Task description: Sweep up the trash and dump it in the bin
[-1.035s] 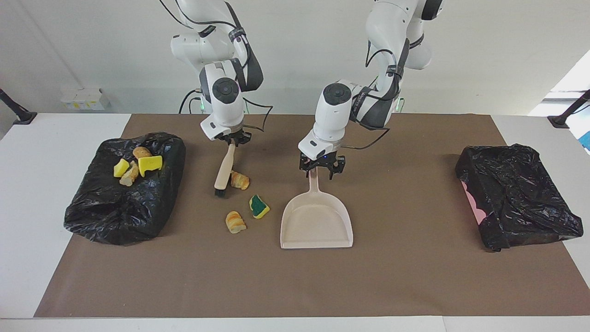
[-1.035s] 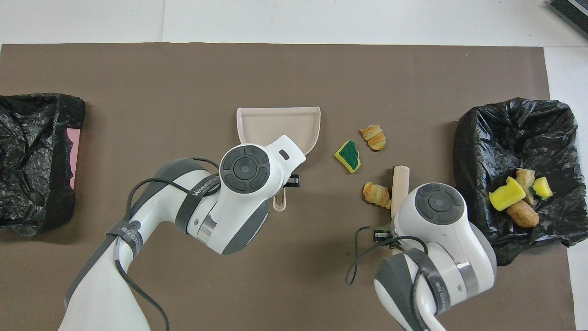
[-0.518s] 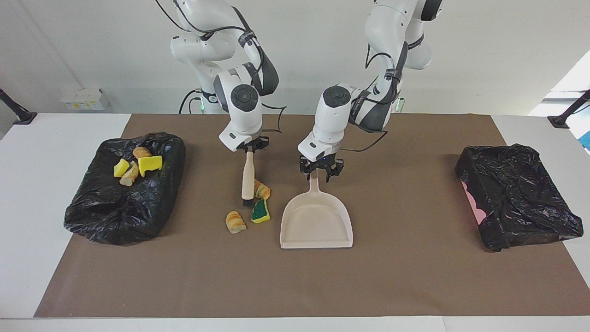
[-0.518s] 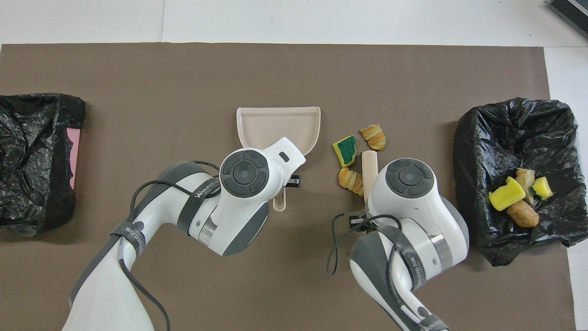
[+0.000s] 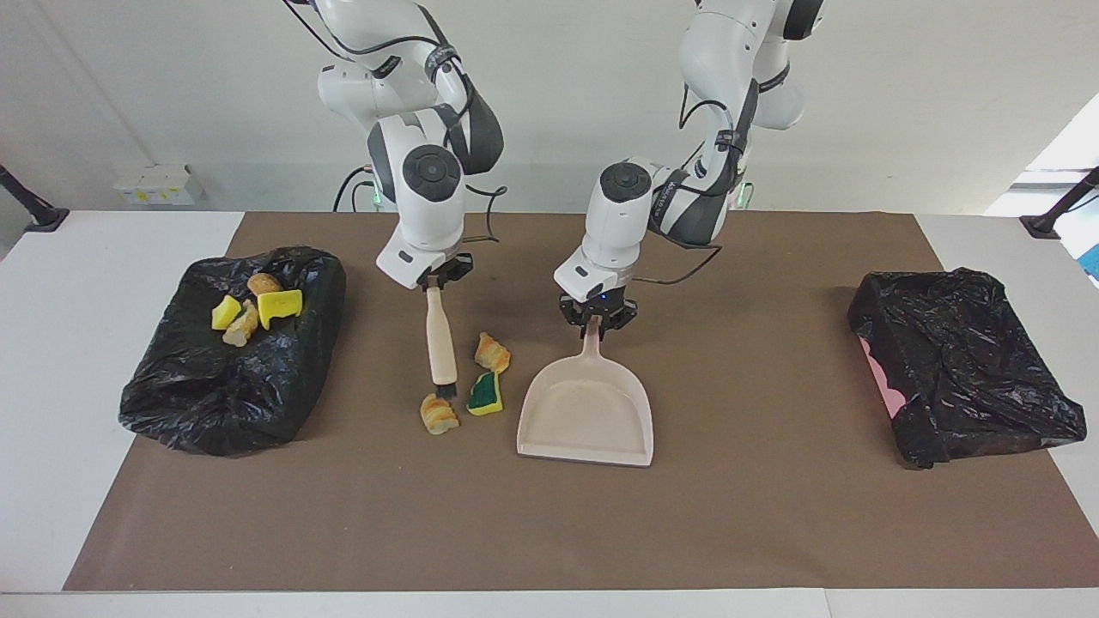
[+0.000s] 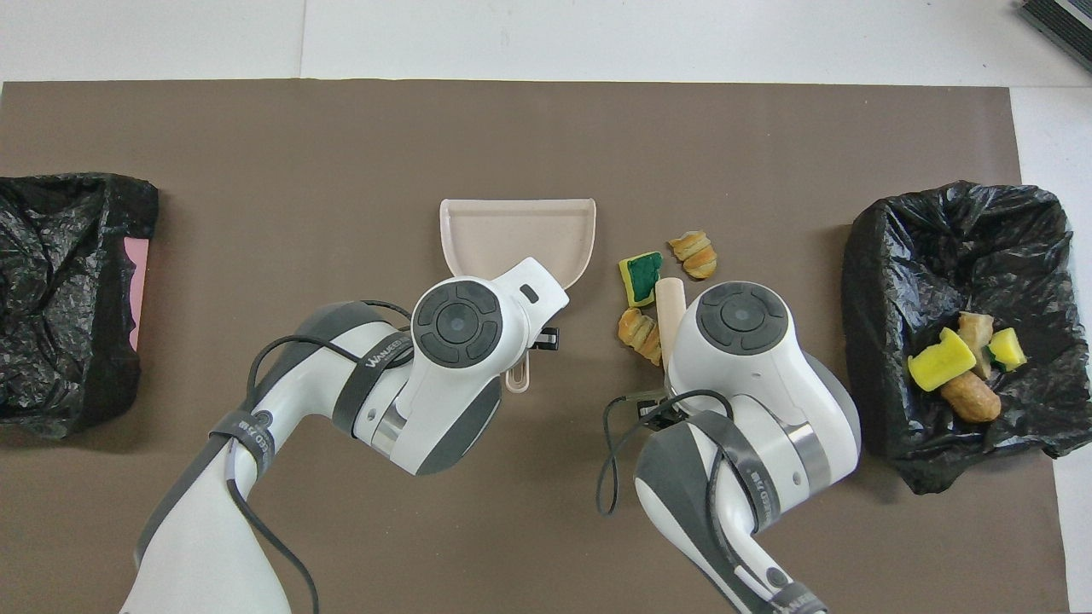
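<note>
I see my right end effector (image 5: 435, 286) pinching the brush (image 5: 441, 348), whose bristles sit among three scraps (image 5: 483, 378) just beside the dustpan (image 5: 585, 410). My left end effector (image 5: 595, 324) pinches the dustpan's handle. Four more scraps (image 5: 254, 309) lie in the bin (image 5: 232, 395) at the right arm's end of the table.

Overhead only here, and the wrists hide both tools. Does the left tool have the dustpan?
Observer: Yes, the left tool is shut on the end of the dustpan handle.
Operator: And the right tool?
Observer: The right tool is shut on the top of the brush, which hangs bristles down.
Operator: Where are the bristles?
Observer: Down at the mat, just on the robots' side of the bread lump farthest from the robots. I cannot tell whether they touch it.
</note>
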`<state>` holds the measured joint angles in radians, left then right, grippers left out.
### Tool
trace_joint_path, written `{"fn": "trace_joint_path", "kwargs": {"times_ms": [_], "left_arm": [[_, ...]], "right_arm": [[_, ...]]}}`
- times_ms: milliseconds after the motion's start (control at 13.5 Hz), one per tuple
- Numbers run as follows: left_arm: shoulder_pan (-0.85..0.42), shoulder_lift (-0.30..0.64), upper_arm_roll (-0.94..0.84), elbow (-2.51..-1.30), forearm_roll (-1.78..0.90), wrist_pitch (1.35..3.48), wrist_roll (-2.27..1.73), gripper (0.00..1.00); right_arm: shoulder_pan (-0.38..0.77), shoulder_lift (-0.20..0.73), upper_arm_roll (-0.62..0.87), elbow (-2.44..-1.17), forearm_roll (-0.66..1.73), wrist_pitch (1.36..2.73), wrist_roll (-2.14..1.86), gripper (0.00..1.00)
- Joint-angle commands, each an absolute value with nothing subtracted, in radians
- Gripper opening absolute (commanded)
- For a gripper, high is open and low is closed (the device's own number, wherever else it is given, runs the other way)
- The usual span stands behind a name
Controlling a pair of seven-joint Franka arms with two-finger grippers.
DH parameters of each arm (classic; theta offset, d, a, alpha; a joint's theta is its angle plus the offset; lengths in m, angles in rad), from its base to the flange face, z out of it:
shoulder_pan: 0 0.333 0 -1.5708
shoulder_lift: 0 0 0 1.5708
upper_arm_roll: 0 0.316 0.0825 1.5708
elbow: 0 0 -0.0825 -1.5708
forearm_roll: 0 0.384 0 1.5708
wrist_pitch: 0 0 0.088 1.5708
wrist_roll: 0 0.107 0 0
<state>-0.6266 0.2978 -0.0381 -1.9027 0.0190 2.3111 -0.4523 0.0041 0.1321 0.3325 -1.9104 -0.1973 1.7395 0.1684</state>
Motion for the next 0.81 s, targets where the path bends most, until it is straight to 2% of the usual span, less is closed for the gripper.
{"fn": "trace_joint_path", "kwargs": {"times_ms": [0, 296, 739], "left_arm": [[-0.623, 0.269, -0.014, -1.908, 0.049, 2.315, -0.338, 0.0], [-0.565, 0.249, -0.011, -1.844, 0.051, 2.198, -0.12, 0.0], [-0.489, 0.221, -0.006, -1.829, 0.051, 2.097, 0.199, 0.0]], "right_arm": [[-0.032, 0.19, 0.342, -1.856, -0.305, 1.729, 0.1, 0.0], [-0.041, 0.235, 0.342, -1.841, -0.345, 1.752, 0.029, 0.0], [-0.046, 0.279, 0.336, -1.841, -0.365, 1.805, 0.038, 0.0]]}}
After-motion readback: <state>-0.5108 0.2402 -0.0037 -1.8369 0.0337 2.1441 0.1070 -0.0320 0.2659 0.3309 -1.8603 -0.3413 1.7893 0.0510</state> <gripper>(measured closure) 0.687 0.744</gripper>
